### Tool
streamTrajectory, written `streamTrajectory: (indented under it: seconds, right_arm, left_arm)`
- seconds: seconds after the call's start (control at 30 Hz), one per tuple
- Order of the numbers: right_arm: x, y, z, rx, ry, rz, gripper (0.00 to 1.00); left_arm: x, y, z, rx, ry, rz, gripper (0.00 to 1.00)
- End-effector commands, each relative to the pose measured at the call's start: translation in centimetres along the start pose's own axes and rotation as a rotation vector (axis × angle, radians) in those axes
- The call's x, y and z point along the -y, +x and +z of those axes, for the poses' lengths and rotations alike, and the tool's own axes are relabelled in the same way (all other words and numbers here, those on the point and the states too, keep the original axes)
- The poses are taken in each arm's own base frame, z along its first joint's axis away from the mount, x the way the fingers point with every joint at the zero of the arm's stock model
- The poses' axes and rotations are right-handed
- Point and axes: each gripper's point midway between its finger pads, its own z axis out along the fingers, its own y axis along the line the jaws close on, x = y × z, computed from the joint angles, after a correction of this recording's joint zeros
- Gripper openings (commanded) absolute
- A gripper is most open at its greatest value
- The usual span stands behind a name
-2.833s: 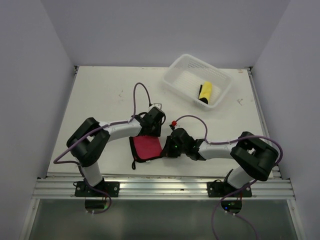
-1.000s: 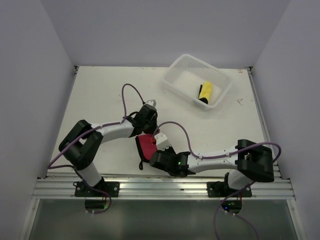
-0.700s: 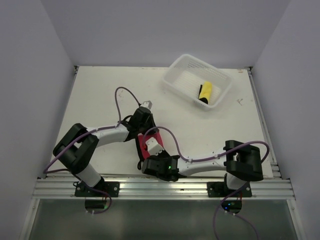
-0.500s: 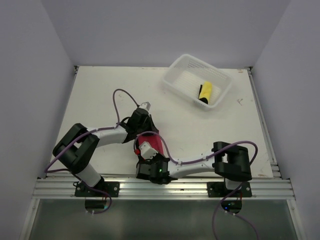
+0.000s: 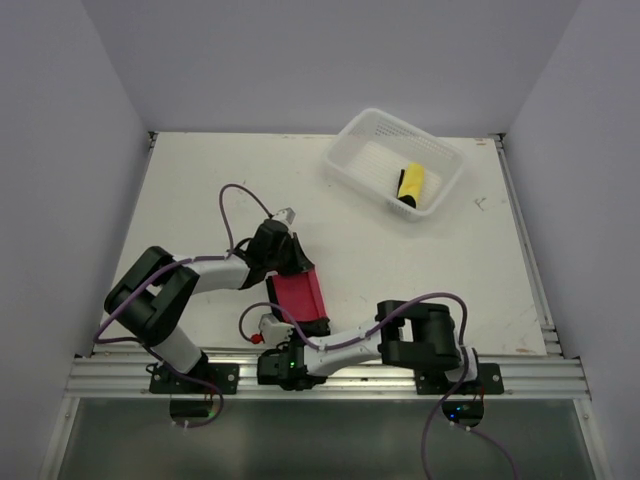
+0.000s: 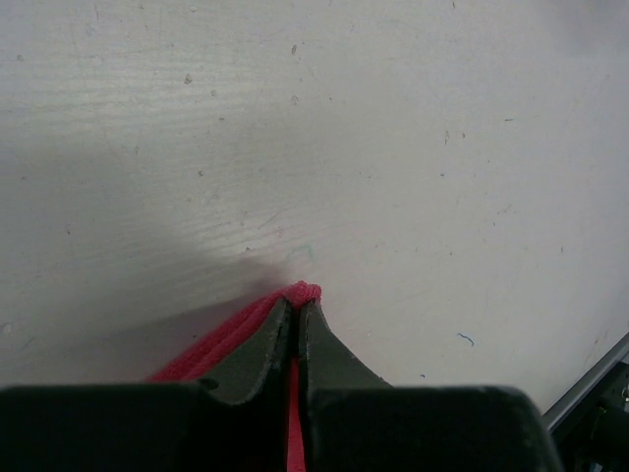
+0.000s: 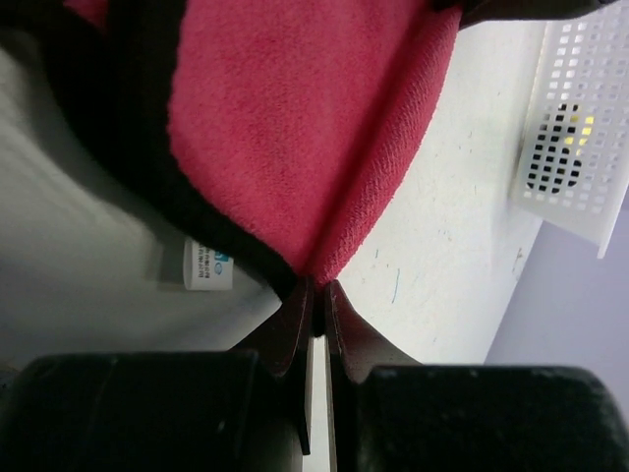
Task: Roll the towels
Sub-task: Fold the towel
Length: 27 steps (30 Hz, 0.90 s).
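Note:
A red towel (image 5: 298, 295) with black edging lies stretched near the table's front edge. My left gripper (image 5: 290, 262) is shut on its far end; in the left wrist view the fingers (image 6: 265, 344) pinch a folded red edge (image 6: 225, 333) just above the table. My right gripper (image 5: 308, 335) is shut on the towel's near corner; in the right wrist view its gripper (image 7: 316, 295) clamps the red cloth (image 7: 295, 118), with a white label (image 7: 206, 265) beside it. A rolled yellow towel (image 5: 411, 186) lies in the white basket (image 5: 350, 140).
The basket stands at the back right of the table and shows at the right edge of the right wrist view (image 7: 580, 128). The right arm lies low along the near metal rail (image 5: 330, 378). Purple cables loop over both arms. White walls close in the table.
My right arm has swung left along the front edge, its gripper still holding the towel's near end in place. My left gripper has closed, and the towel now lies longer and narrower.

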Motion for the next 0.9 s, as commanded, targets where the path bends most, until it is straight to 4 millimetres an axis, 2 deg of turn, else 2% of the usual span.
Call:
streamTrajectory:
  seconds: [0.0, 0.17, 0.47, 0.63, 0.87]
  right_arm:
    - [-2.3, 0.4, -1.4, -0.004, -0.074, -0.164, 0.0]
    - [-4.1, 1.1, -1.2, -0.031, -0.127, -0.227, 0.0]
    - [-5.0, 2.0, -1.0, -0.058, -0.158, -0.238, 0.0]
    - [-5.0, 0.8, -1.8, -0.025, -0.203, -0.183, 0.02]
    - [-4.2, -0.5, -3.0, 0.03, -0.252, -0.083, 0.11]
  left_arm:
    - [-0.6, -5.2, 0.3, 0.194, -0.011, 0.006, 0.0]
    - [-1.9, -4.1, 0.7, 0.175, -0.035, 0.003, 0.0]
    - [-5.3, -2.1, 1.2, 0.151, -0.135, 0.007, 0.0]
    - [-6.6, -1.4, 1.3, 0.146, -0.176, 0.012, 0.0]
    - [-8.1, -0.1, 1.3, 0.124, -0.225, 0.0, 0.0]
